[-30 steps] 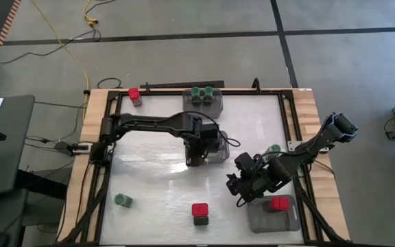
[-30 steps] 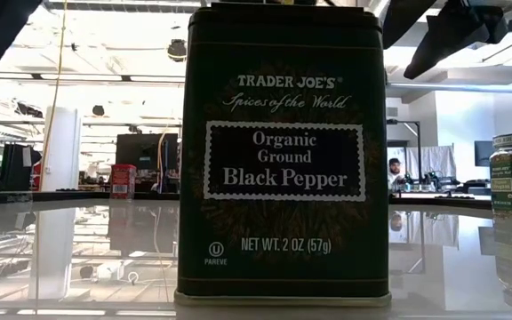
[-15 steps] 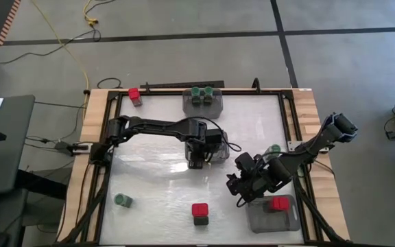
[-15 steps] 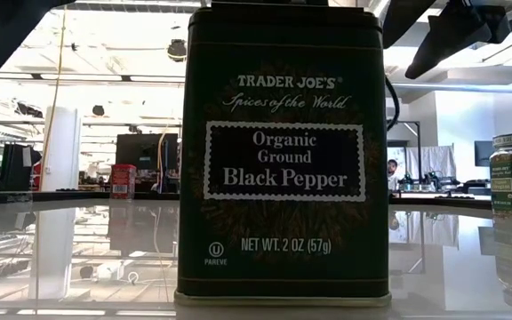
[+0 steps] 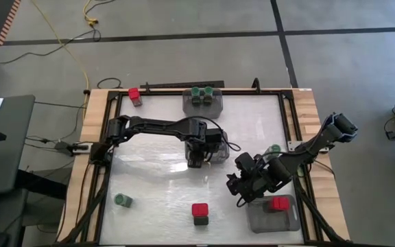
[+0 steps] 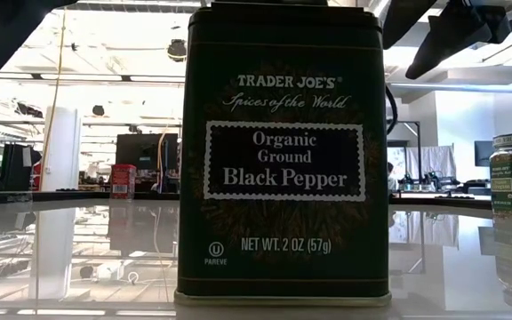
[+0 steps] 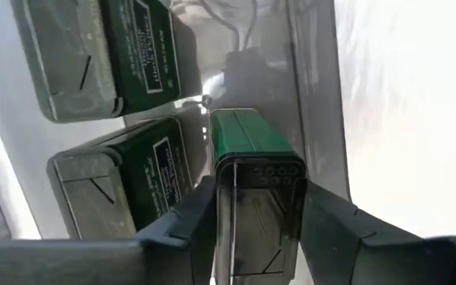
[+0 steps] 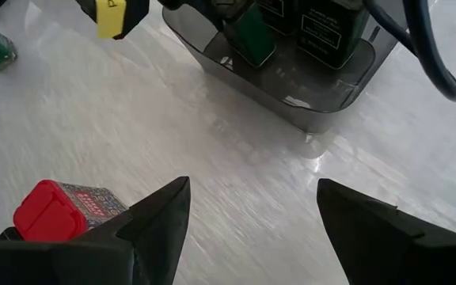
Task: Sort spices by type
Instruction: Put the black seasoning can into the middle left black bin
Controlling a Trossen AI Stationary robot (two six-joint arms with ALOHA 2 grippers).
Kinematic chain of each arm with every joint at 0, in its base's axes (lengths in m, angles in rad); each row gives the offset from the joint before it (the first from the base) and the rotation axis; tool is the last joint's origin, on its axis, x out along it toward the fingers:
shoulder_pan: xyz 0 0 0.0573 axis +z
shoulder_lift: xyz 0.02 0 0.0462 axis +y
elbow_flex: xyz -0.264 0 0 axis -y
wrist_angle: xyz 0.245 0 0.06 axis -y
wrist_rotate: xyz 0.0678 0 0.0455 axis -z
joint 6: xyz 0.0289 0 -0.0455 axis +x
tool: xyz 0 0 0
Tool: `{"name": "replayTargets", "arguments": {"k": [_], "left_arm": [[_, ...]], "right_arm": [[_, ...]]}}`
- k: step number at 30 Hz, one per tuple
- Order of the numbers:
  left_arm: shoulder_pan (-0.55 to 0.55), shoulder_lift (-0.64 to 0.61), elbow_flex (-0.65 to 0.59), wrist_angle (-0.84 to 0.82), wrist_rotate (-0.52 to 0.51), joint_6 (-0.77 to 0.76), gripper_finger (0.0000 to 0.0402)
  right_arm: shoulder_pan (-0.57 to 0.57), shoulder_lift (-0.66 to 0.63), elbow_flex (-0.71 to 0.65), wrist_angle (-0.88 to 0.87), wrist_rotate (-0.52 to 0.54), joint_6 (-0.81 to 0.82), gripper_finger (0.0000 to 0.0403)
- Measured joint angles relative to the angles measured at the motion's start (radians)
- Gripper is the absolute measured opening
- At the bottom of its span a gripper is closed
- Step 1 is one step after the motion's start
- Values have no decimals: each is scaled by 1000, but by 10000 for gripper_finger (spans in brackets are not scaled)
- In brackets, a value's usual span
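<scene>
My left gripper [image 5: 197, 158] reaches down into the grey centre bin [image 5: 219, 154], starting to loosen its grip on a dark green spice tin [image 7: 248, 138] with a black top. Two more such tins [image 7: 137, 43] [image 7: 145, 174] stand upright on the bin's floor beside it. My right gripper [image 5: 240, 186] hangs open over the bare table, between the centre bin and the near-right bin [image 5: 273, 218]. A red-capped jar [image 8: 54, 207] stands close by its fingers, untouched. My left gripper pinches the tin's top end [image 7: 260, 186] between its two fingers [image 7: 187, 226], one on each opposite side. The fingers come from above, pointing steeply down. The tin hangs below them, bottom end down inside the bin. Whether that end touches the floor I cannot tell.
A far bin [image 5: 203, 100] holds green-capped jars. The near-right bin holds a red-capped jar [image 5: 278, 203]. Loose on the table are red-capped jars [image 5: 135, 95] [image 5: 199, 213] and green-capped jars [image 5: 123, 200] [image 5: 273, 149]. A black pepper tin [image 6: 283, 151] fills the low view.
My left gripper has gone down with the tin into the centre bin, then kept still. It is starting to loosen its grip on the tin.
</scene>
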Motion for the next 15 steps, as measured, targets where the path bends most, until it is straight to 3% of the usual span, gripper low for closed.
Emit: {"name": "replayTargets", "arguments": {"k": [15], "left_arm": [[-3,0,0,27,0,-64,164]], "right_arm": [[2,0,0,-4,0,0,303]]}}
